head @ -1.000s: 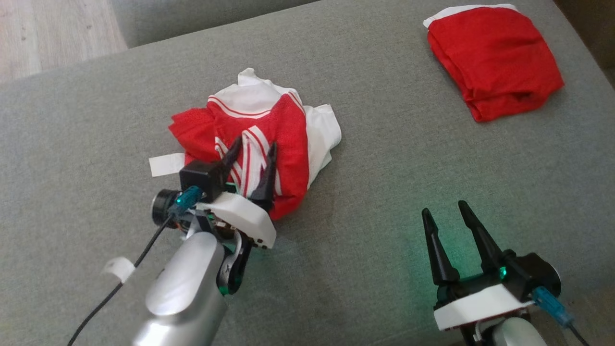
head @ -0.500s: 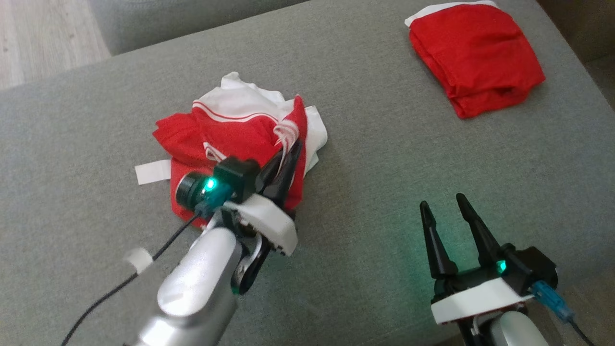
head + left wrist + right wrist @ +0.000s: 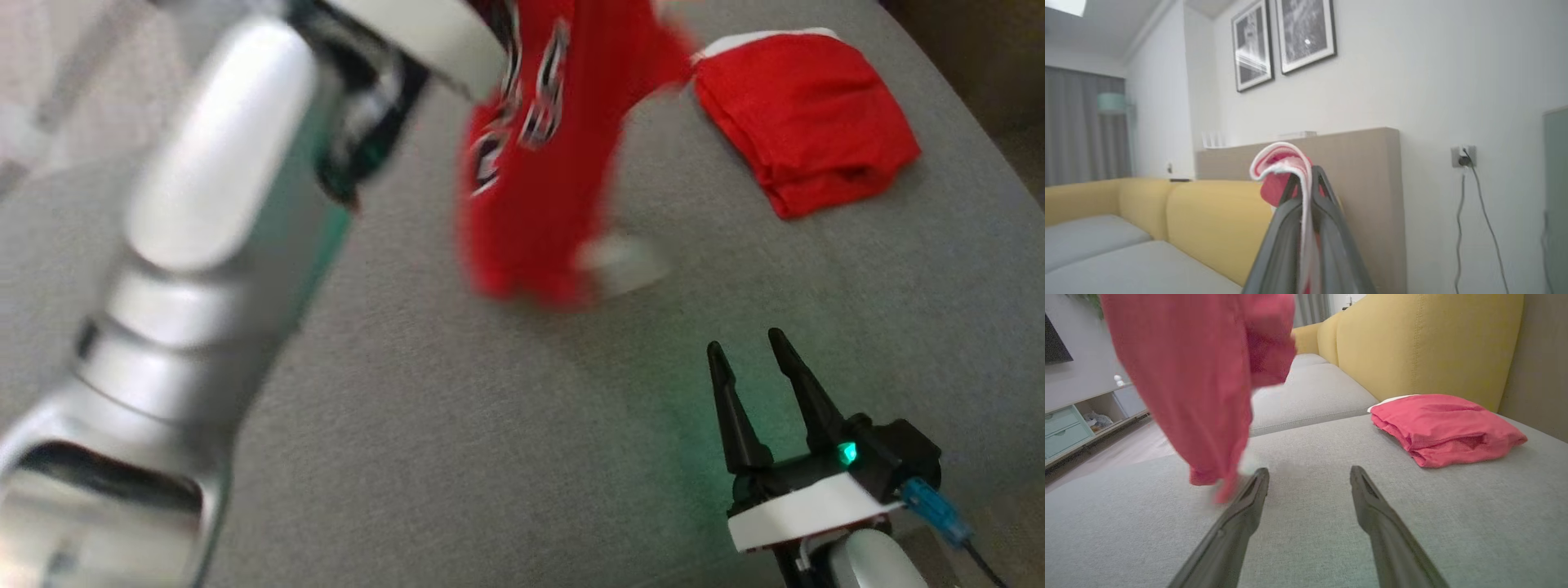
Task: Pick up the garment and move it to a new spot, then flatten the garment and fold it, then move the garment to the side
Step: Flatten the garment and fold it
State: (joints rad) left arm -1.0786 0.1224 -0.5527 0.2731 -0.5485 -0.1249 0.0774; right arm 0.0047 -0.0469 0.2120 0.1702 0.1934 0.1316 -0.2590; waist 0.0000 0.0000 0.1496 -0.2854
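Left gripper jaws together, clamped on a bunched fold of the garment, red cloth with white striped trim pinched between the two fingers; the fold pokes out above the fingertips; gripper is held high, facing a pale wall with two framed pictures.
In head view the left arm runs blurred up the left side; the garment hangs down from its top end as a long red drape with dark and white print, over the middle of the grey cushion, toward its far edge; a white patch shows at the lower end; heavy blur, cannot tell if the hem touches the cushion.
Right gripper low over the near right part of the cushion, fingers apart, nothing between them; in right wrist view the right gripper is apart from the hanging garment, which is just beyond its left finger.
Folded red garment lies flat near the far right corner of the cushion, white edge at its far side, well apart from the hanging one; yellow backrest behind it.
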